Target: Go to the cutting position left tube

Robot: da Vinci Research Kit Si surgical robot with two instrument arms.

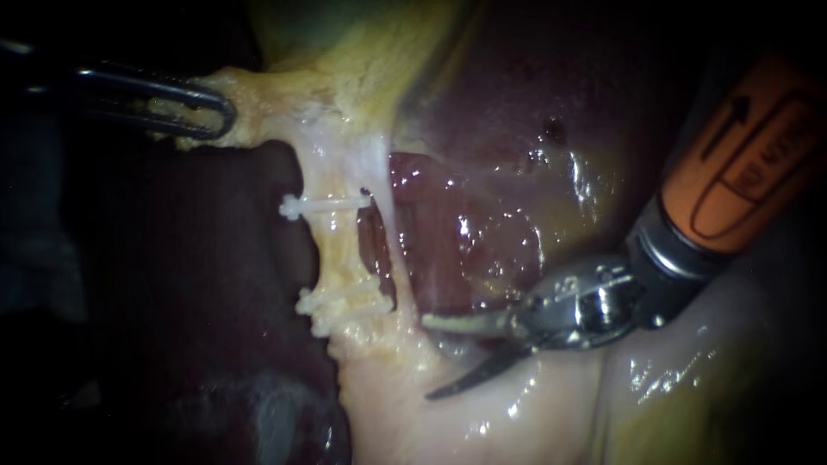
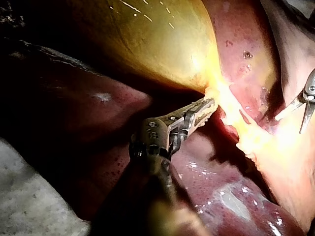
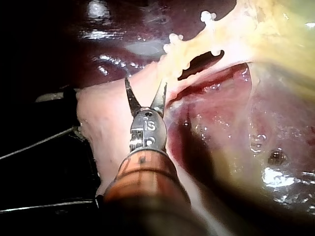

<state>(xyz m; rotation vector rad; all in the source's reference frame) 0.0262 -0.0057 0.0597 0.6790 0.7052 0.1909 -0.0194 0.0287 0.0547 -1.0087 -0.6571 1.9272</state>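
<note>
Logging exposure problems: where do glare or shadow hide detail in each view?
Endoscope view: left instrument lies in darkness; wet glints on the liver. Left wrist view: glare swamps the tissue at its jaws. Right wrist view: right instrument casts shadow beside its shaft.

My right tool [image 1: 426,358] ends in two thin, curved grey blades on a shiny steel hinge [image 1: 577,301] with small round pins. Behind the hinge sit a dark collar [image 1: 659,258] and an orange sleeve [image 1: 741,155] printed with black marks. My left tool [image 1: 226,110] is dark metal with slotted, loop-shaped jaws.
</note>
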